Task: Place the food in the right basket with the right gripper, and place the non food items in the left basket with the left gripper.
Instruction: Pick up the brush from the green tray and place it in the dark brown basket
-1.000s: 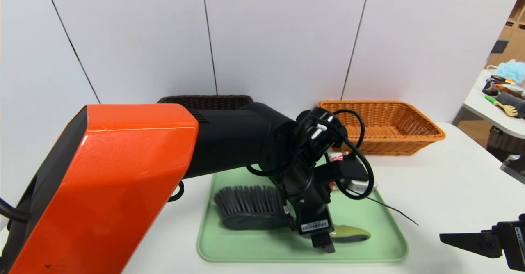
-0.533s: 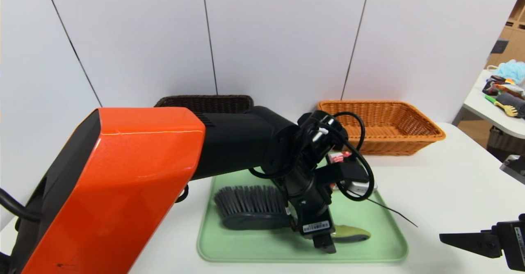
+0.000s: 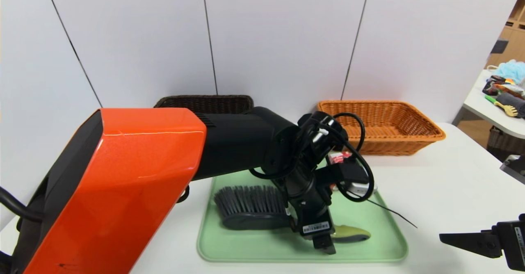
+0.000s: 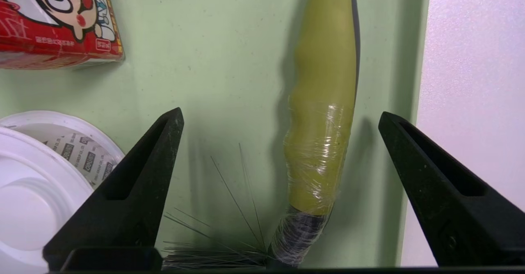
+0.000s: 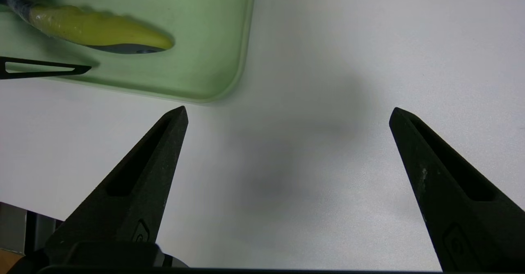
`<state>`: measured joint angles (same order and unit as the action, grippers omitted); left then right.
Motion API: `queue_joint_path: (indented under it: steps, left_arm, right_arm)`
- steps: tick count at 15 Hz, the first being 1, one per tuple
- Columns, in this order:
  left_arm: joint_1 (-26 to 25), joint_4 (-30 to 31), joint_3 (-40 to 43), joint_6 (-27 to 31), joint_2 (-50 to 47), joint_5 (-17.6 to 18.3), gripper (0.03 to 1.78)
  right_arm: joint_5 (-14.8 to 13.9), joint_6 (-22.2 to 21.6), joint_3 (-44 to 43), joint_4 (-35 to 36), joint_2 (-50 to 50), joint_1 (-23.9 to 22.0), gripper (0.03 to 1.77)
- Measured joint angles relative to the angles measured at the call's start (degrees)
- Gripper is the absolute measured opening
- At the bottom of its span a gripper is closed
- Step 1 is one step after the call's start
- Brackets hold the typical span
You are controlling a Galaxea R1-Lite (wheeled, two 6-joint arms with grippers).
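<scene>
We see the left gripper point(image 4: 281, 118) wide open astride the brush point(image 4: 324, 101) handle; the right gripper point(image 5: 289, 114) hangs open and empty beside the tray point(image 5: 221, 60).

left basket point(image 3: 205, 101) mostly hidden, carton point(image 4: 53, 17) cropped

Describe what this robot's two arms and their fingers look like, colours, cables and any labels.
The left arm has a glossy orange shell joined to a matte black segment, with black cables looping round the wrist. The left gripper is bulky black with a white barcode label; its fingers are flat, black, pointed wedges with triangular cut-outs. The right gripper shows the same black pointed fingers and a white label on its body.
</scene>
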<state>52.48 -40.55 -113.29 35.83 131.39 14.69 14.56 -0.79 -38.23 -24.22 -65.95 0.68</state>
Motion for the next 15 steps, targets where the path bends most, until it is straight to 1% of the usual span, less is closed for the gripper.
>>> queue_joint_path:
  steps: [15]
  left_arm:
    - [0.07, 0.06, 0.0, 0.27, 0.59, -0.06, 1.69]
  right_arm:
    - [0.02, 0.0, -0.09, 0.0, 0.0, 0.0, 1.7]
